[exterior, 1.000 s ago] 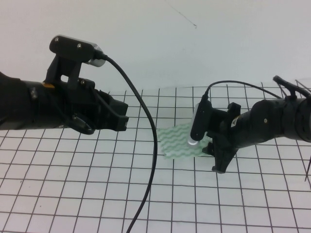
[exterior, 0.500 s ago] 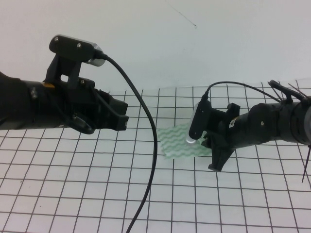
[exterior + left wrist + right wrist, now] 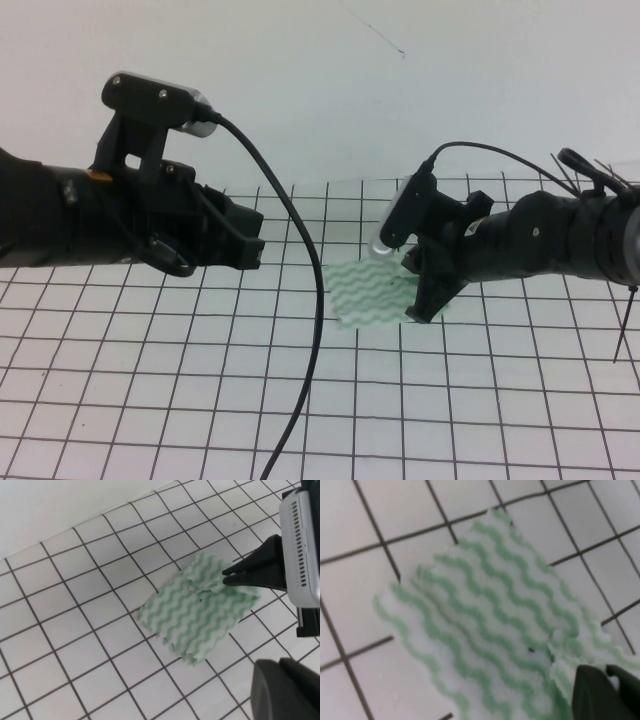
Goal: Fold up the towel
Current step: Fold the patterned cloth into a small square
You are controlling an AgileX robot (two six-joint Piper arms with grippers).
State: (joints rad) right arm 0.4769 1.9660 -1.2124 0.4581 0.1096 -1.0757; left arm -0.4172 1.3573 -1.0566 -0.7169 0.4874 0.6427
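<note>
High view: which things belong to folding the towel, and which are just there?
In the job: towel; right gripper, shut on the towel's edge.
Not in it: left gripper, shut, raised at left; cable; gridded table.

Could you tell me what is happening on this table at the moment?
The robot is starting to fold a small green-and-white wavy towel that lies on the gridded table. The right end effector is down at the towel's right side, shut on its edge in a pinch. The left end effector hangs above the table to the towel's left, shut and holding nothing. No fold has been made yet.
</note>
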